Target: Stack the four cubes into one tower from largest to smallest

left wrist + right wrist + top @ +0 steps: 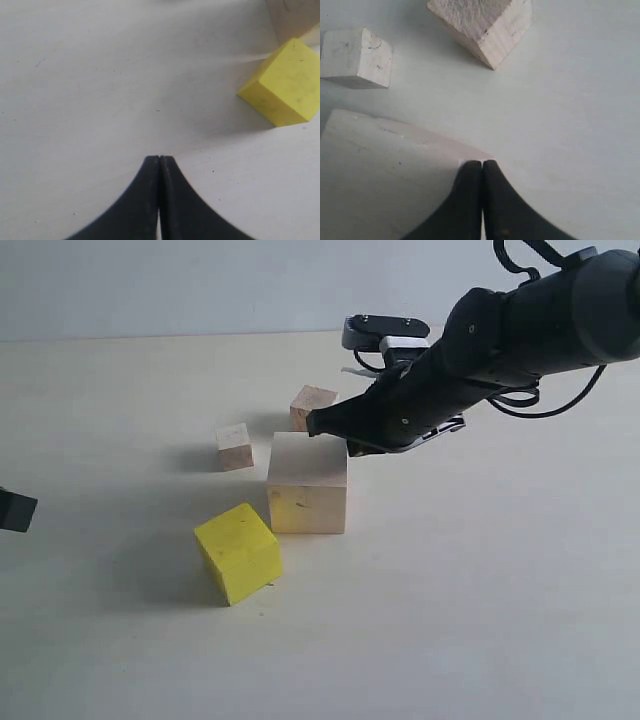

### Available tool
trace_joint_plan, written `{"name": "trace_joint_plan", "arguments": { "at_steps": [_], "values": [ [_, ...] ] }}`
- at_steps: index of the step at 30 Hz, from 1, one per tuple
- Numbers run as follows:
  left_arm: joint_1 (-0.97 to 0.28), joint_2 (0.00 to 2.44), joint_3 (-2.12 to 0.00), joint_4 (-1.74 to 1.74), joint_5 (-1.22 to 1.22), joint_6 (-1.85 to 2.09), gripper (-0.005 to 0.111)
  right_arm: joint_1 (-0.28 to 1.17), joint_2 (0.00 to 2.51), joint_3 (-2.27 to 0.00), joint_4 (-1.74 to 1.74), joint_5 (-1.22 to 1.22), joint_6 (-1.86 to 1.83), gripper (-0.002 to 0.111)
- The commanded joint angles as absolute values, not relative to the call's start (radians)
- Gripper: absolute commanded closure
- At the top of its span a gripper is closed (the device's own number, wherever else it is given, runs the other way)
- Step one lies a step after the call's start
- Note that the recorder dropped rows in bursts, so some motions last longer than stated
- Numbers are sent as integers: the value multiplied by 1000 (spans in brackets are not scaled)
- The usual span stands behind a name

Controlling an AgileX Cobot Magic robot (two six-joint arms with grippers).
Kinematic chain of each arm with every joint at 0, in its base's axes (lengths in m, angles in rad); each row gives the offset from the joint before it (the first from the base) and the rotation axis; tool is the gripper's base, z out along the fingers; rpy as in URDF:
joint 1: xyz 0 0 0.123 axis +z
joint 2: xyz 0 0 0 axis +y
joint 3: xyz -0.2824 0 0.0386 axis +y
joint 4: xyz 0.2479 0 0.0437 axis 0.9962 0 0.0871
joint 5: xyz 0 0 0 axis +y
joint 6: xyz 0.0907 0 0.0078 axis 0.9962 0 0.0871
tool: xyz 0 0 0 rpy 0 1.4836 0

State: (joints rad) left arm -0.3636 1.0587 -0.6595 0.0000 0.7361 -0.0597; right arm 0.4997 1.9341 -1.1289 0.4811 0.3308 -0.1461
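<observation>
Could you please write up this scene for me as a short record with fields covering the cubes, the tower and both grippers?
Tower: not started; no cube rests on another.
Large wood cube: centre of the table.
Yellow cube: close by its front-left corner, turned askew.
Small wood cubes: one to the rear-left, one behind.
Right gripper: shut, empty, tips at the large cube's top edge.
Left gripper: shut, empty, over bare table near the yellow cube.
</observation>
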Motion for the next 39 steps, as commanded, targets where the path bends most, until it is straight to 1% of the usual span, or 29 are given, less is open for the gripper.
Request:
{"name": "trace_joint_plan", "arguments": {
  "at_steps": [1, 31, 35, 39],
  "values": [
    [-369, 1060, -655, -10, 726, -60, 107, 501, 1934, -1136, 498, 316, -176, 108],
    [-369, 1060, -655, -10, 724, -60, 107, 501, 1931, -1136, 502, 299, -191, 108],
    [-369, 1060, -655, -10, 724, -60, 107, 480, 1877, -1136, 406, 337, -169, 108],
    [-369, 1060, -655, -10, 724, -60, 107, 441, 1766, -1132, 370, 399, -148, 108]
  ]
}}
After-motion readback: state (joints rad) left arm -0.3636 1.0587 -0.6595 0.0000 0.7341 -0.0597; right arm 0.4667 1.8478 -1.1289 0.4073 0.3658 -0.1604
